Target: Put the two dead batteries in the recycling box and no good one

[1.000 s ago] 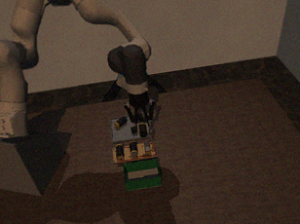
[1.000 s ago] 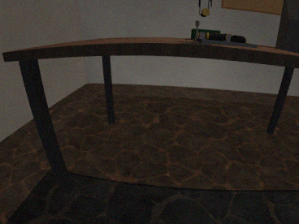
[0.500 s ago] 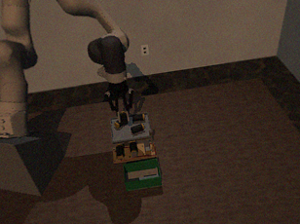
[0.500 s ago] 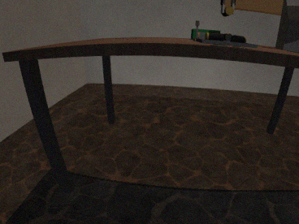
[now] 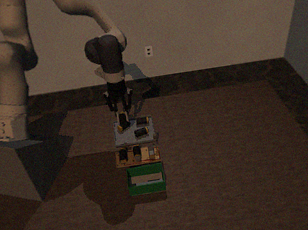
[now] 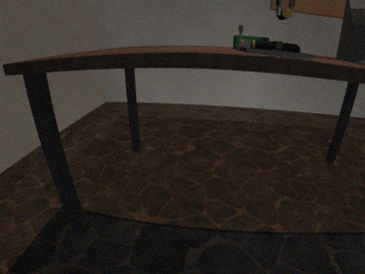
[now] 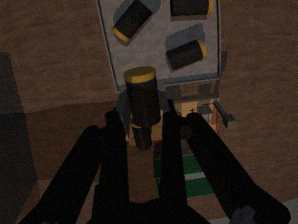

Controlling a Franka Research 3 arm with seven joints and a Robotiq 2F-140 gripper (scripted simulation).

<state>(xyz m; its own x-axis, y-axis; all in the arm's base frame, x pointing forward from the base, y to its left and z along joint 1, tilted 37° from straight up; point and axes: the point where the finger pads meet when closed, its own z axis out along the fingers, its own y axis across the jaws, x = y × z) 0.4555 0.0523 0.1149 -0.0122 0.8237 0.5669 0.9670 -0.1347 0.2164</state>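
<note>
Holds one battery (image 5: 123, 119) (image 6: 285, 13) (image 7: 142, 97) squeezed by its sides in the gripper (image 5: 122, 113) (image 6: 285, 9) (image 7: 143, 94), up high to stay off the tray (image 5: 132, 139) (image 7: 145, 47) and its three batteries (image 5: 141, 132) (image 7: 184, 56), maybe to set it down there, with the green recycling box (image 5: 148, 189) (image 7: 192, 188) on the near side, past the battery holder (image 5: 119, 164) (image 7: 189, 107).
</note>
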